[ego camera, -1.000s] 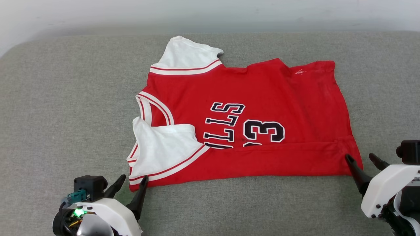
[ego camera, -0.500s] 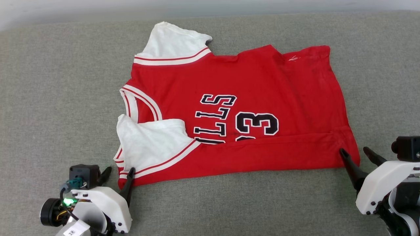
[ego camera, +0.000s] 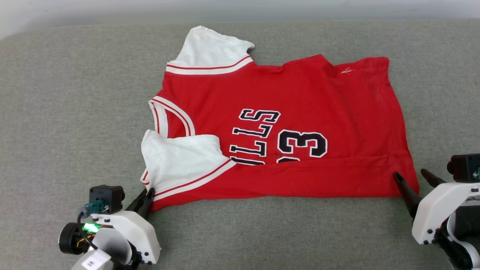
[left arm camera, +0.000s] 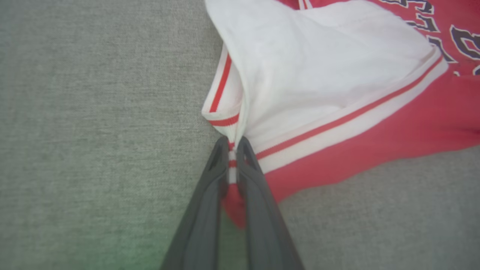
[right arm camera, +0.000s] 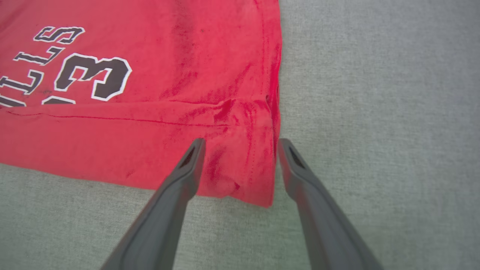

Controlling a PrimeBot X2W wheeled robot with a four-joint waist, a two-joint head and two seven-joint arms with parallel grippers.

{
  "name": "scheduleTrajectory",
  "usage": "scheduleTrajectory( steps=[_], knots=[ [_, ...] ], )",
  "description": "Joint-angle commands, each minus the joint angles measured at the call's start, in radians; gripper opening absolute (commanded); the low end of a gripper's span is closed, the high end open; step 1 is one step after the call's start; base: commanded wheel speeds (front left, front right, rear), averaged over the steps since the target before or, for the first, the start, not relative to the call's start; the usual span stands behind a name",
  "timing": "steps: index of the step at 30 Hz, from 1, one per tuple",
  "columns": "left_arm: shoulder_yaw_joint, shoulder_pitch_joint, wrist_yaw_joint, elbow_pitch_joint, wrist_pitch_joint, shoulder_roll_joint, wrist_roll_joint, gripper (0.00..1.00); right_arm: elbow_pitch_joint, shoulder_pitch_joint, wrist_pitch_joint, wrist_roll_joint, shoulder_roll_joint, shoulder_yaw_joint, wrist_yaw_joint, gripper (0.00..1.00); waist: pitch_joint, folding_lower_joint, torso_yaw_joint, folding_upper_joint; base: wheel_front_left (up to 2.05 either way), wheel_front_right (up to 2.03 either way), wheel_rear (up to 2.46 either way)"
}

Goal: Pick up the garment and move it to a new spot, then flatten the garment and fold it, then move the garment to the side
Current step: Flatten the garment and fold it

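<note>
The garment [ego camera: 292, 108], a red jersey with white sleeves and a black "BULLS 23" print, lies flat on the grey couch, its near long edge folded over the print. My left gripper [ego camera: 147, 194] is shut on the garment's near left corner; in the left wrist view its fingers [left arm camera: 213, 176] pinch the striped trim of the garment [left arm camera: 337, 75]. At the near right corner my right gripper [ego camera: 412, 177] stands open. In the right wrist view the right gripper [right arm camera: 240, 144] straddles the hem corner of the garment [right arm camera: 150, 93] without closing on it.
Grey couch fabric [ego camera: 67, 112] stretches to the left, the right and the near side of the jersey. A pale wall or backrest edge [ego camera: 112, 11] runs along the top of the head view.
My left gripper has closed on the jersey's near left corner; it stood open around it before. The head camera has shifted slightly. The right gripper stays open at the hem corner.
</note>
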Motion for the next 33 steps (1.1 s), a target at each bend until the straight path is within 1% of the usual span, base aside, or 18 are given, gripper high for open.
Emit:
scheduleTrajectory(
  steps=[1,5,11,16,19,20,21,22,27,28,33],
  knots=[
    [-0.012,0.015,-0.006,-0.010,-0.013,-0.004,0.007,0.00,0.025,-0.019,0.001,-0.017,-0.013,-0.001,-0.001,1.00,-0.011,0.0000,0.019,0.0000,0.00,0.00,0.00],
    [-0.002,-0.002,-0.002,-0.085,-0.047,0.008,0.022,0.00,0.090,-0.043,0.015,-0.042,-0.001,-0.025,-0.001,1.00,-0.011,0.0000,0.044,0.0000,0.00,0.00,0.00],
    [-0.007,-0.007,0.015,-0.187,-0.050,0.024,0.047,0.00,0.181,-0.059,0.051,-0.101,0.031,-0.073,-0.001,1.00,-0.001,0.0000,0.075,0.0000,0.00,0.00,0.00],
    [-0.016,0.009,0.022,-0.228,-0.038,0.031,0.054,0.00,0.229,-0.046,0.077,-0.145,0.066,-0.100,-0.001,1.00,0.003,0.0000,0.085,0.0000,0.00,0.00,0.00],
    [-0.021,0.012,0.024,-0.235,-0.033,0.033,0.054,0.00,0.248,-0.040,0.089,-0.160,0.077,-0.104,-0.001,1.00,0.005,0.0000,0.086,0.0000,0.00,0.00,0.00],
    [-0.023,0.013,0.024,-0.235,-0.031,0.033,0.052,0.00,0.255,-0.040,0.095,-0.155,0.081,-0.105,-0.001,0.84,0.005,0.0000,0.085,0.0000,0.00,0.00,0.00],
    [-0.025,0.015,0.023,-0.234,-0.027,0.034,0.051,0.00,0.259,-0.040,0.097,-0.152,0.084,-0.105,-0.001,0.36,0.005,0.0000,0.084,0.0000,0.00,0.00,0.00],
    [-0.027,0.015,0.023,-0.232,-0.027,0.036,0.052,0.00,0.264,-0.041,0.098,-0.151,0.086,-0.105,-0.001,0.00,0.004,0.0000,0.083,0.0000,0.00,0.00,0.00],
    [-0.031,0.020,0.026,-0.220,-0.019,0.043,0.052,0.00,0.276,-0.046,0.087,-0.148,0.076,-0.108,-0.001,0.00,-0.005,0.0000,0.075,0.0000,0.00,0.00,0.00],
    [-0.032,0.027,0.027,-0.212,-0.014,0.048,0.050,0.00,0.276,-0.050,0.074,-0.144,0.065,-0.109,-0.001,0.00,-0.015,0.0000,0.069,0.0000,0.00,0.00,0.00],
    [-0.045,0.041,0.023,-0.194,0.003,0.059,0.050,0.00,0.267,-0.055,0.066,-0.125,0.047,-0.116,-0.001,0.00,-0.042,0.0000,0.059,0.0000,0.00,0.00,0.00]
  ],
)
